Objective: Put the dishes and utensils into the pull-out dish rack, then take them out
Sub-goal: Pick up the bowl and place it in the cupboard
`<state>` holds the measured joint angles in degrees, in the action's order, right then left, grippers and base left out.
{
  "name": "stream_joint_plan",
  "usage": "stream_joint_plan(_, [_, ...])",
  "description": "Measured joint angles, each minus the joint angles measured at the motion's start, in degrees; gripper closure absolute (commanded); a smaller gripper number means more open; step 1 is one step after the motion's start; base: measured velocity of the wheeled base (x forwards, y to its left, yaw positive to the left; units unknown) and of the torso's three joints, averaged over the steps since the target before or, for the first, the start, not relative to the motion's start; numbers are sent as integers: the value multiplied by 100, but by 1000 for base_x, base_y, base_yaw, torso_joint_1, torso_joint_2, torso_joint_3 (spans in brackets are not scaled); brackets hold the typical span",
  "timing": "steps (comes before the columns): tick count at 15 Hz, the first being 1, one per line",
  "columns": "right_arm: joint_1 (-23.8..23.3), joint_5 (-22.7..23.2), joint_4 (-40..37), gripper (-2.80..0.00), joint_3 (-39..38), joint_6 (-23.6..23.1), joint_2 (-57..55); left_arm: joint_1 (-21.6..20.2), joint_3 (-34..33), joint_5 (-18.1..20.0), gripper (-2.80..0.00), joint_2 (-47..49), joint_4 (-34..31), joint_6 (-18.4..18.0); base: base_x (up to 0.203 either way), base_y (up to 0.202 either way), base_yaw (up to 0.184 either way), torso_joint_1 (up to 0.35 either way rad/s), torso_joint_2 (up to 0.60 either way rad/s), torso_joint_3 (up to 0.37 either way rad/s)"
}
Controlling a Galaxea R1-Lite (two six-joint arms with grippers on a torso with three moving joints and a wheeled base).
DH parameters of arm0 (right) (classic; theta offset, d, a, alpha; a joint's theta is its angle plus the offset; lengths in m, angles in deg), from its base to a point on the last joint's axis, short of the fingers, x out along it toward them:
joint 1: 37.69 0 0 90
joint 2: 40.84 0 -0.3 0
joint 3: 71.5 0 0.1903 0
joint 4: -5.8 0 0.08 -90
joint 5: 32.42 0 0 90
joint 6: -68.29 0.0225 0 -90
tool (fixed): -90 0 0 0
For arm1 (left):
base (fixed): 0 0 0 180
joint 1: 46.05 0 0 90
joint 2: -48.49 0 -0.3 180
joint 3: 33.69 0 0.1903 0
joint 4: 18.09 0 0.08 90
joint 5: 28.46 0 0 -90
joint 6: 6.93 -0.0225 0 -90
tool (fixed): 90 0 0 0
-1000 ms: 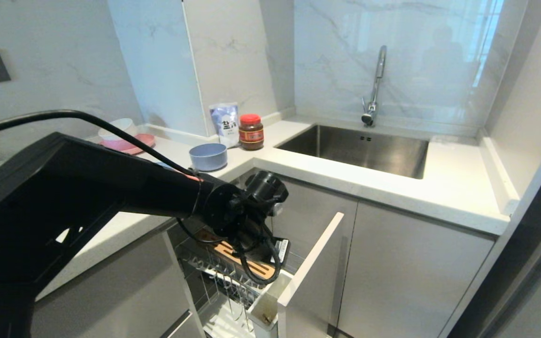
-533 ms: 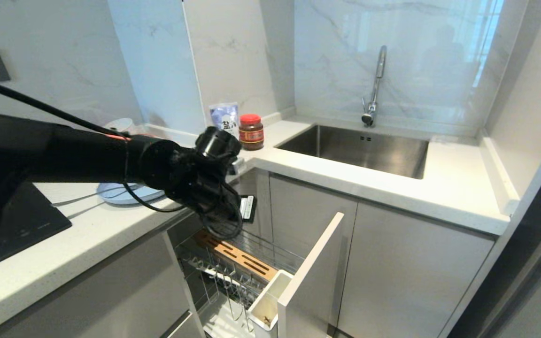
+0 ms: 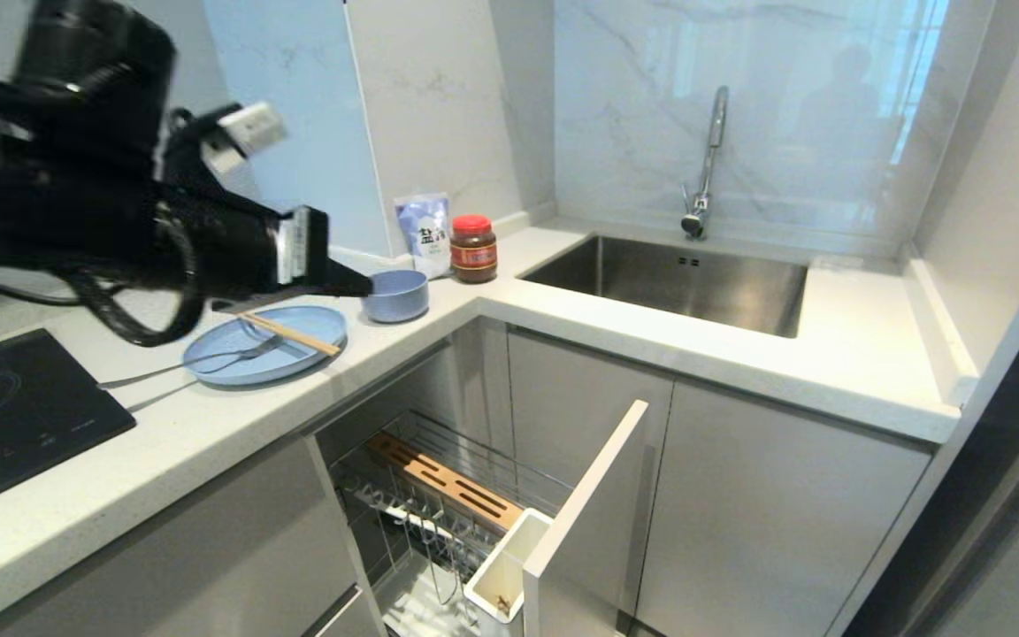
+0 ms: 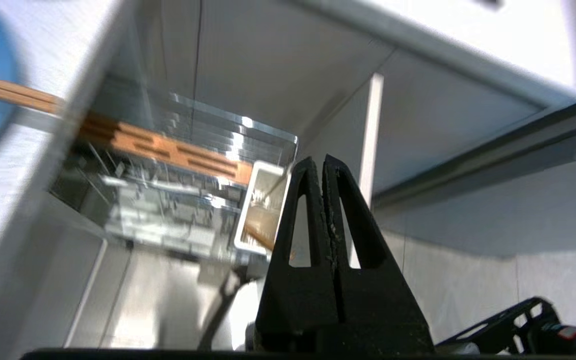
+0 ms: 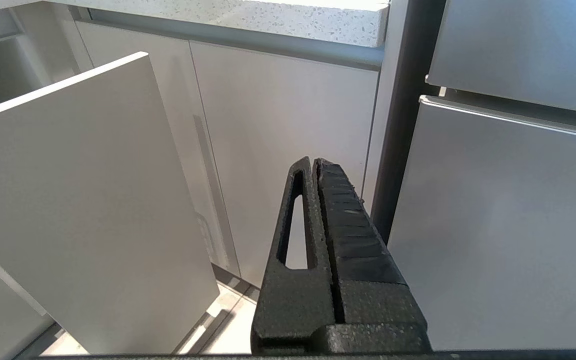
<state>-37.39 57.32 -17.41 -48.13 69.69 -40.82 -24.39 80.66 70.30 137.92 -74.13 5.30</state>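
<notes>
My right gripper (image 5: 313,165) hangs low and parked by the grey cabinet doors, jaws pressed together on nothing. Nearest the work, the pull-out chrome wire dish rack (image 3: 439,513) stands drawn out below the counter; its prongs and slotted wooden strip (image 3: 443,482) hold nothing that I can see, and whether anything lies in the white utensil box (image 3: 501,575) I cannot tell. A second ago my left arm was down over that rack; now it has swung up and back above the worktop, and my left gripper (image 3: 355,287) hovers high up, well away from the small light-blue round bowl (image 3: 395,295), jaws shut and empty, as my left wrist view (image 4: 322,165) confirms. Off to its left the wide shallow light-blue plate (image 3: 266,354) sits on the white speckled counter (image 3: 209,425) with the slim silver fork (image 3: 200,361) and the light-brown wooden chopsticks (image 3: 293,334) lying across it. I judge the rack is open and ready, so loading starts now; my jaws must part before I take anything. Farther off stand a red-lidded jar (image 3: 472,249) and the steel sink (image 3: 678,283)
</notes>
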Motion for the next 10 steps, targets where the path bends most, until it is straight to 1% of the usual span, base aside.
stream_joint_plan(2, [-1,0,0,0,0,0,0,-239,-2,126,0,-667,-45,-108,0,0,0,0,0,0])
stream_joint_plan(5, [-1,1,0,0,0,-2,0,-1297,-75,716,0,-1613,-71,-445,0,0,0,0,0,0])
stream_joint_plan(6, [-1,0,0,0,0,0,0,-1544,-193,819,0,-2022,-73,-531,0,0,0,0,0,0])
stream_joint_plan(8, [0,0,0,0,0,0,0,-1891,-569,774,0,-2842,-75,-761,0,0,0,0,0,0])
stream_joint_plan(10, [-3,2,0,0,0,0,0,-2258,-1149,686,0,-3736,-67,-1072,0,0,0,0,0,0])
